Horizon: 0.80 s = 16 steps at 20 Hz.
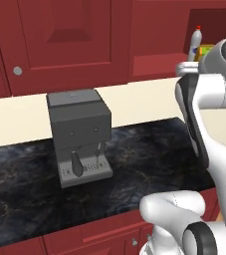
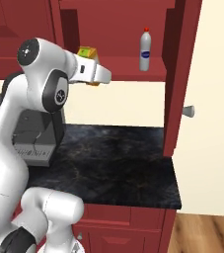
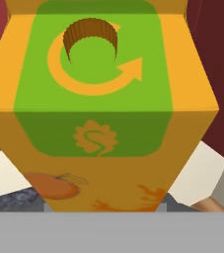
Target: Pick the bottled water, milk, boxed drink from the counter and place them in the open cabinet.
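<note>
On the left of the glossy black marbled worktop (image 1: 134, 149) stands a boxy grey coffee machine (image 1: 79, 137), hard by the pale back wall and well apart from the work going on, so it seems to play no part in this job.

Moving right, the white arm reaches up and forward to the level of the open dark red wall cabinet (image 2: 175, 74), and the small orange-yellow boxed drink with its green top (image 2: 87, 53) sits just beyond the wrist, over the near end of the bare shelf. It is carried upright, which I take to be deliberate: a box set down on its base will stand steady on the shelf, whereas a tilted one could topple.

In the hand view the boxed drink (image 3: 101, 113) lies directly ahead and very close, its green top with the dark round cap uppermost and its printed orange face running down to the bottom edge. The fingers are still clamped on it.

Farther right on the same shelf stands the slim whitish-clear bottled water with red cap and blue label (image 2: 145, 49), upright and well apart from the box, leaving room between them.
</note>
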Tool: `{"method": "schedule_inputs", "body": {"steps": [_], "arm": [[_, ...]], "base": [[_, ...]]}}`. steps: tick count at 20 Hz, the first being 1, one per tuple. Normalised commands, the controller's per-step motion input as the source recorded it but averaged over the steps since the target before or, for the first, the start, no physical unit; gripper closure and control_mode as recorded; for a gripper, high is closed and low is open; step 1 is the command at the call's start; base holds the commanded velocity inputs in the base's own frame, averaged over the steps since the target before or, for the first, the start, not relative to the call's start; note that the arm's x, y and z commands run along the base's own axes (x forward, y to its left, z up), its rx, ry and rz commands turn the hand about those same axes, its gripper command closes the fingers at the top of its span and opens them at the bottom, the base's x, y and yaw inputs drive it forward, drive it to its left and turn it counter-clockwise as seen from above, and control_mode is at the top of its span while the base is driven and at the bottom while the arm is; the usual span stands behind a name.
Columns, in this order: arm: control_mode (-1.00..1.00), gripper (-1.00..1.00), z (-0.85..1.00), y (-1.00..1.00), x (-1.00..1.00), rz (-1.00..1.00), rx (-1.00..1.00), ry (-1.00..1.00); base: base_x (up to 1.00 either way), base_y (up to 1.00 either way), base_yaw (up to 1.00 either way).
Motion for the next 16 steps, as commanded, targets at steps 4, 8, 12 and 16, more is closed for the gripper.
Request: {"method": "schedule_inputs", "body": {"steps": [4, 8, 12, 16], "arm": [[-1.00, 1.00, 0.00, -0.19, 0.37, 0.00, 0.00, 0.00], [-1.00, 1.00, 0.00, -0.20, 0.34, 0.00, 0.00, 0.00], [-1.00, 1.00, 0.00, -0.09, 0.31, 0.00, 0.00, 0.00], [-1.00, 1.00, 0.00, -0.01, 0.37, 0.00, 0.00, 0.00]], "base": [[0.00, 0.00, 0.00], [0.00, 0.00, 0.00], [0.00, 0.00, 0.00], [0.00, 0.00, 0.00]]}}
